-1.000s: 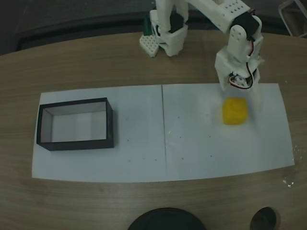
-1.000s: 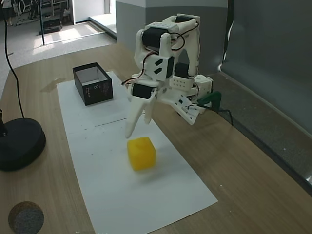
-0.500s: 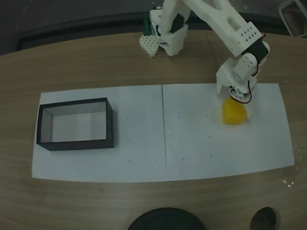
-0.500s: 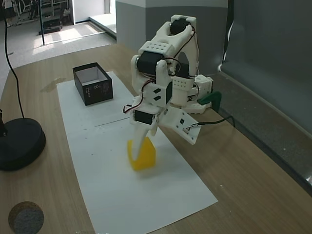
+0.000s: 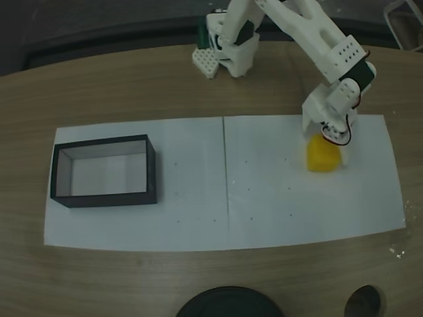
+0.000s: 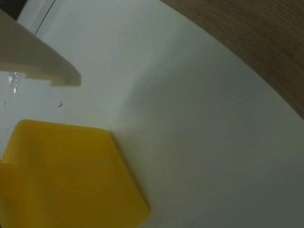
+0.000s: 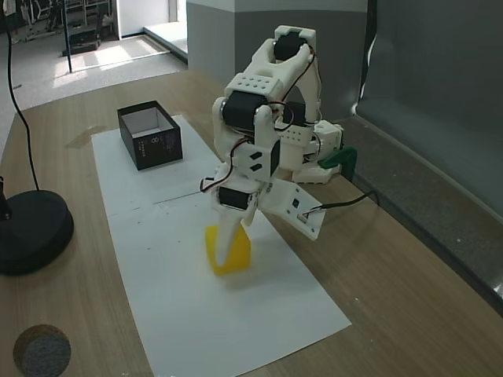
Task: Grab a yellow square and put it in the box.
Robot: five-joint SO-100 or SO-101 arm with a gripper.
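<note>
The yellow square rests on the right half of the white paper sheet, far from the box. It also shows in the other fixed view and fills the lower left of the wrist view. My gripper is low over it and open. One white finger reaches down along the cube's near side, and the other is mostly hidden behind the cube. That far finger shows at the wrist view's upper left, apart from the cube. The black-walled box stands at the sheet's left end, seen farther back in the side view.
The arm's base is clamped at the table's far edge. A black round lamp foot sits near the front edge, beside a round table hole. Bare wood surrounds the paper.
The gripper has come down from above the yellow square to straddle it, with the arm stretched further forward. The cube and box have stayed in place.
</note>
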